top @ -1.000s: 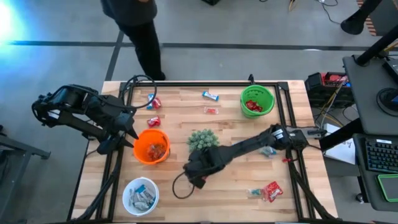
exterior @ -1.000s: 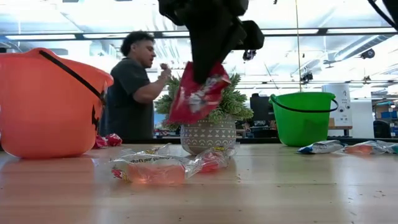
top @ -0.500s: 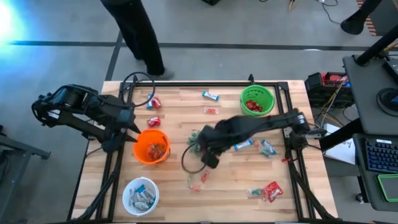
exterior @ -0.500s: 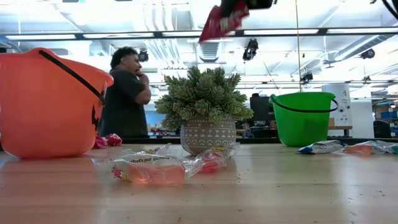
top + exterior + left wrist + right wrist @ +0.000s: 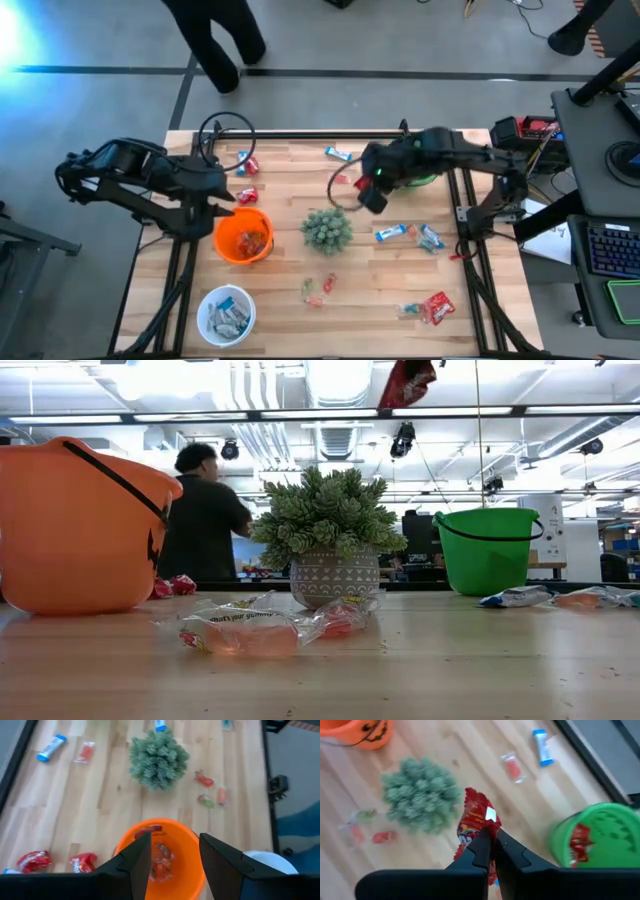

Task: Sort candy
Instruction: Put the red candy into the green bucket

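While right gripper (image 5: 492,845) hangs high over table (image 5: 290,320) between spiky plant (image 5: 326,229) and green bucket (image 5: 414,162), my fingers pinch red candy packet (image 5: 476,822) tight — packet dangles below them. More red packets already inside green bucket. Left gripper (image 5: 172,852) hovers over orange bucket (image 5: 243,236), jaws spread, nothing between them. Loose candy scattered on table — blue-and-white bar (image 5: 339,153) near far edge, small pieces (image 5: 318,288) in front of plant. White bowl (image 5: 226,314) at near left corner.
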Robot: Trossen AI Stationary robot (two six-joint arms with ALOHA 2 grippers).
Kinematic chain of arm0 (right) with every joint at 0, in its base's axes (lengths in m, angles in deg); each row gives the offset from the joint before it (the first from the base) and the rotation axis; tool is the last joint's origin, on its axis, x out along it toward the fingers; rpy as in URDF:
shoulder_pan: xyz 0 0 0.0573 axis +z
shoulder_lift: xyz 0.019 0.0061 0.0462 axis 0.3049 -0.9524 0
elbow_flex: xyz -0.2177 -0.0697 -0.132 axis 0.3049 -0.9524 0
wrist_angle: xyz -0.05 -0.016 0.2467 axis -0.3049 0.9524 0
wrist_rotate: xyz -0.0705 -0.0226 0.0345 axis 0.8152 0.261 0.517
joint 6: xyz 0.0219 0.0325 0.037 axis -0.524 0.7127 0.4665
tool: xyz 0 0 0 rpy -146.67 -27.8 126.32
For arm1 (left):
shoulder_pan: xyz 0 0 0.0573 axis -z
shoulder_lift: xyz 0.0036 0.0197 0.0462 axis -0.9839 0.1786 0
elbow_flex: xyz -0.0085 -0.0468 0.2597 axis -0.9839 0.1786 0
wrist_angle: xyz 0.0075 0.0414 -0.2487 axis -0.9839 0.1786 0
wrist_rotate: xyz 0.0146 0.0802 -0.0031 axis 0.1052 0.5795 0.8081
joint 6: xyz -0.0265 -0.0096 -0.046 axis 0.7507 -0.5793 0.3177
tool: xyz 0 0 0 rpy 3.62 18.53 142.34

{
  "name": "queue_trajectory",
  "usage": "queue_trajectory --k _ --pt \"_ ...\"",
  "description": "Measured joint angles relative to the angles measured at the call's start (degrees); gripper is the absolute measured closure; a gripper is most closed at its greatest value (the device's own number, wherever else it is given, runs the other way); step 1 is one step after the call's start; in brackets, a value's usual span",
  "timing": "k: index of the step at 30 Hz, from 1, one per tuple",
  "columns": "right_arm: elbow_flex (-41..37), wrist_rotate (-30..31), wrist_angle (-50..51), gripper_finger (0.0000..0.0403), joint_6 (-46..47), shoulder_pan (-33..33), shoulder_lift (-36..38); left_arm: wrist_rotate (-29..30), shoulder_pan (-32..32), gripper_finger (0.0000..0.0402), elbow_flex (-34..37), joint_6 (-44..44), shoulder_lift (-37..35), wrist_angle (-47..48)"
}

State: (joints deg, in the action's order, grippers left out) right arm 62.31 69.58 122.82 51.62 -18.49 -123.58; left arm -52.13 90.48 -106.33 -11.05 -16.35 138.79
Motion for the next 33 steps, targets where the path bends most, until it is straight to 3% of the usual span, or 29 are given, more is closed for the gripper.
queue_trajectory --k 8,18,33 --pt "-7.36 -0.15 0.07 0.0394 -8.11 -11.15 4.86 4.91 -0.23 0.0253 0.0 1.1 2.28 -0.35" --pt "-24.12 -0.56 -0.95 0.0394 -14.2 -24.82 11.44 10.17 -2.02 0.0253 0.02 2.52 2.74 0.15" --pt "-45.04 -7.07 -17.21 0.0394 -25.04 -39.8 18.9 23.65 -7.23 0.0253 0.02 9.83 2.53 0.35"
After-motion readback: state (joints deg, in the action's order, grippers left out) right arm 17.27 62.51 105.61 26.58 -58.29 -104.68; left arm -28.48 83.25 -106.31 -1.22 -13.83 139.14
